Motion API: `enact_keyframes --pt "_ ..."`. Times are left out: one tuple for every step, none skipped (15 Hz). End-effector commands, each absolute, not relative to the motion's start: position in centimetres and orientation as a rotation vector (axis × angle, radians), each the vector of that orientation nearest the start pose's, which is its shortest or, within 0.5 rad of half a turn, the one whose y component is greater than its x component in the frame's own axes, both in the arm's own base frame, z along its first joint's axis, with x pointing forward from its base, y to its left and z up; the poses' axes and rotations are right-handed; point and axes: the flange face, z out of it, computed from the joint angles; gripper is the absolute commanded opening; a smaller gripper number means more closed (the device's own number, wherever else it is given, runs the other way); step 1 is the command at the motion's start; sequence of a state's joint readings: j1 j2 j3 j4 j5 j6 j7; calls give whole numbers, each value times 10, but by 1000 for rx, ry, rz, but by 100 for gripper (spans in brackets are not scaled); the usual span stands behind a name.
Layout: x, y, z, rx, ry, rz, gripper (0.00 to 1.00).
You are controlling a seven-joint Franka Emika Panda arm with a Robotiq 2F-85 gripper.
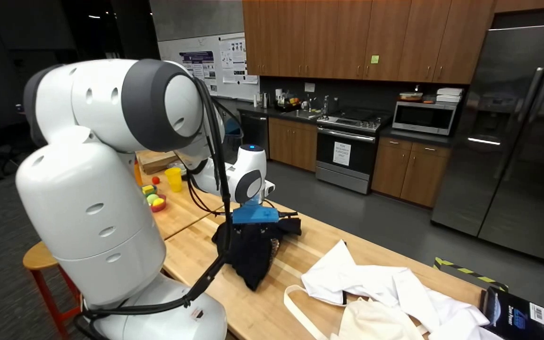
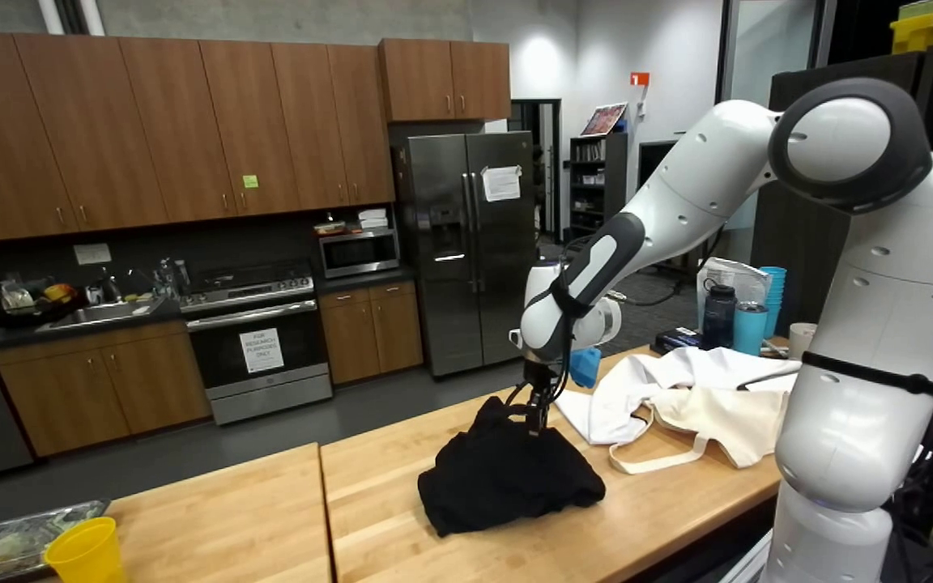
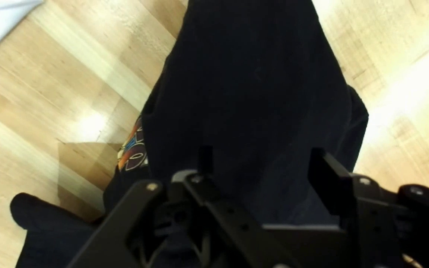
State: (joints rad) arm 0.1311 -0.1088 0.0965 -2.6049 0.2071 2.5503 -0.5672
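**Gripper low over black garment on wooden table**

The black garment lies bunched beneath the gripper, a colourful patterned patch showing at one edge in the wrist view. The fingers stand wide apart above the dark fabric; whether they touch it, I cannot tell.

Near the garment, a white cloth spreads in loose folds, and a cream bag with a looped strap lies against it. Past these, in an exterior view, stand a dark bottle, a blue cup and a stack of blue cups; a black box sits next to the white cloth's far end. On the garment's other side, well apart, a yellow cup stands near a small red bowl holding coloured items. The robot arm hides part of the wooden table in an exterior view, a black cable crossing before the garment.

The surface is pale, striped wood, crossed by a seam near the garment, with bright glare in the wrist view. Beyond a grey floor run brown cabinets, a stove, a microwave and a tall dark fridge.
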Motion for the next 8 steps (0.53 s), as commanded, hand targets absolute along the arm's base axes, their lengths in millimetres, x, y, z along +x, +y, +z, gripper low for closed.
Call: enact_keyframes --pt "438 114 290 -2874 -1000 -133 36" --pt "442 122 288 -2873 -1013 -139 29" --pt "445 132 284 -2869 -1021 -137 20" --pt "449 141 280 -2863 -1033 -140 13" --pt "451 149 275 -2861 -1043 -142 6" --pt "455 156 271 -2859 -1044 -147 0" --pt "458 162 264 -2866 -1036 -152 0" --pt "460 166 257 -2874 -1027 -153 0"
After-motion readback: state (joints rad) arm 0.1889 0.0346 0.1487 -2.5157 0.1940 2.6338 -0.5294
